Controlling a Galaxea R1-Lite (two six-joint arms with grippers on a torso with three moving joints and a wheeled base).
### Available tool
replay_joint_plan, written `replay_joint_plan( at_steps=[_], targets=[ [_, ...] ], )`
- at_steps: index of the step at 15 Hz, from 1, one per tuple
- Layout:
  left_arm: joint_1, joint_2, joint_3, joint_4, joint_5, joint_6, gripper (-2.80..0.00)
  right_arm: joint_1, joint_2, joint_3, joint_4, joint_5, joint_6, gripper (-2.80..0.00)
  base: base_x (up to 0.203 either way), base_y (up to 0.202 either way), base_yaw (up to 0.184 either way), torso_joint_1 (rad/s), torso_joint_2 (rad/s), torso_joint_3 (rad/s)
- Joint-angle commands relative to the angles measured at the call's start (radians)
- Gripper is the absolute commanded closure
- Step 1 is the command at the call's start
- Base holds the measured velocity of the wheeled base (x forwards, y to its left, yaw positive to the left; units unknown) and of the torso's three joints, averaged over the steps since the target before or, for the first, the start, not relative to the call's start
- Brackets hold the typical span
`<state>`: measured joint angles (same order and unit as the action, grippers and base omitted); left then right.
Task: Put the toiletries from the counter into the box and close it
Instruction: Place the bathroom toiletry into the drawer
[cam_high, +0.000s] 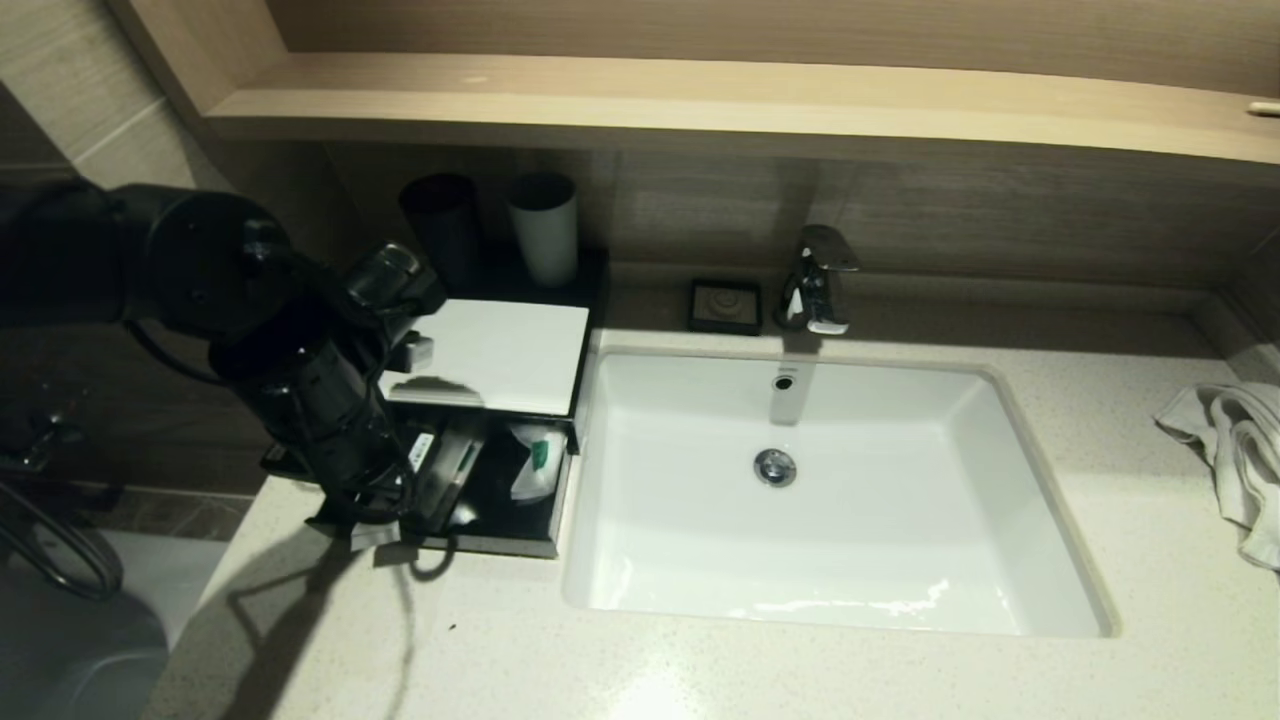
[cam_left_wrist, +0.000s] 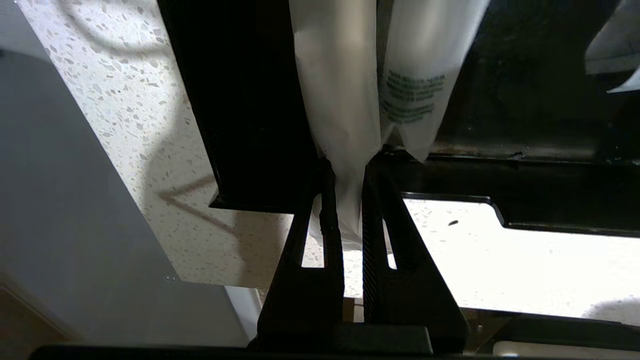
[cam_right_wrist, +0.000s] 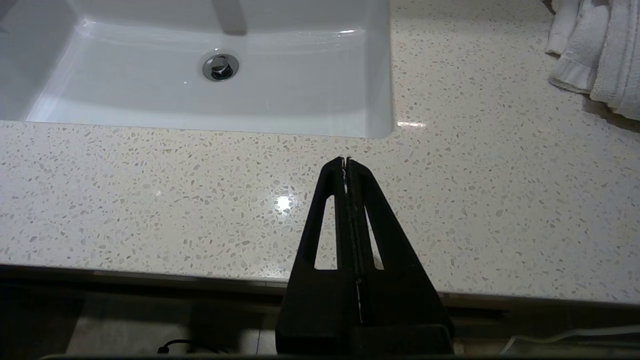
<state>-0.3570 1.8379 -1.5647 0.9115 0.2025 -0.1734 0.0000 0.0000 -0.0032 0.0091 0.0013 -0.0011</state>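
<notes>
The box (cam_high: 500, 350) stands left of the basin, its white top panel in place and its black drawer (cam_high: 500, 545) pulled out toward me. My left gripper (cam_high: 440, 500) reaches in over the drawer's front edge. In the left wrist view the left gripper (cam_left_wrist: 347, 172) is shut on the end of a long slim white packet (cam_left_wrist: 340, 90) that extends into the drawer. A second slim packet (cam_left_wrist: 425, 75) with green print lies beside it. A packet with a green label (cam_high: 535, 460) rests at the drawer's right side. My right gripper (cam_right_wrist: 346, 160) is shut and empty above the counter (cam_right_wrist: 150, 190).
Two tall cups (cam_high: 445, 225) (cam_high: 545, 228) stand behind the box. A black soap dish (cam_high: 725, 305) and the faucet (cam_high: 820, 278) sit behind the white basin (cam_high: 830, 560). A towel (cam_high: 1235, 450) lies at the far right. A wooden shelf (cam_high: 700, 95) overhangs the back.
</notes>
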Motion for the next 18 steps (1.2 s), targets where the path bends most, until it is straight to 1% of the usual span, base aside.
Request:
replay_joint_plan(
  at_steps=[1, 5, 8, 10, 13, 18],
  targets=[
    [0.015, 0.012, -0.016, 0.006, 0.003, 0.007, 0.0, 0.0, 0.0, 0.0, 0.0, 0.0, 0.0, 0.0, 0.0, 0.0, 0.0, 0.0, 0.0, 0.0],
    [0.041, 0.034, -0.064, 0.006, 0.003, 0.026, 0.0, 0.0, 0.0, 0.0, 0.0, 0.0, 0.0, 0.0, 0.0, 0.0, 0.0, 0.0, 0.0, 0.0],
    [0.041, 0.047, -0.095, 0.006, 0.003, 0.036, 0.0, 0.0, 0.0, 0.0, 0.0, 0.0, 0.0, 0.0, 0.0, 0.0, 0.0, 0.0, 0.0, 0.0],
    [0.041, 0.049, -0.095, 0.004, 0.003, 0.059, 0.0, 0.0, 0.0, 0.0, 0.0, 0.0, 0.0, 0.0, 0.0, 0.0, 0.0, 0.0, 0.0, 0.0],
    [0.041, 0.055, -0.095, -0.023, 0.003, 0.073, 0.0, 0.0, 0.0, 0.0, 0.0, 0.0, 0.0, 0.0, 0.0, 0.0, 0.0, 0.0, 0.0, 0.0],
    [0.042, 0.058, -0.095, -0.029, 0.005, 0.078, 0.0, 0.0, 0.0, 0.0, 0.0, 0.0, 0.0, 0.0, 0.0, 0.0, 0.0, 0.0, 0.0, 0.0]
  ],
)
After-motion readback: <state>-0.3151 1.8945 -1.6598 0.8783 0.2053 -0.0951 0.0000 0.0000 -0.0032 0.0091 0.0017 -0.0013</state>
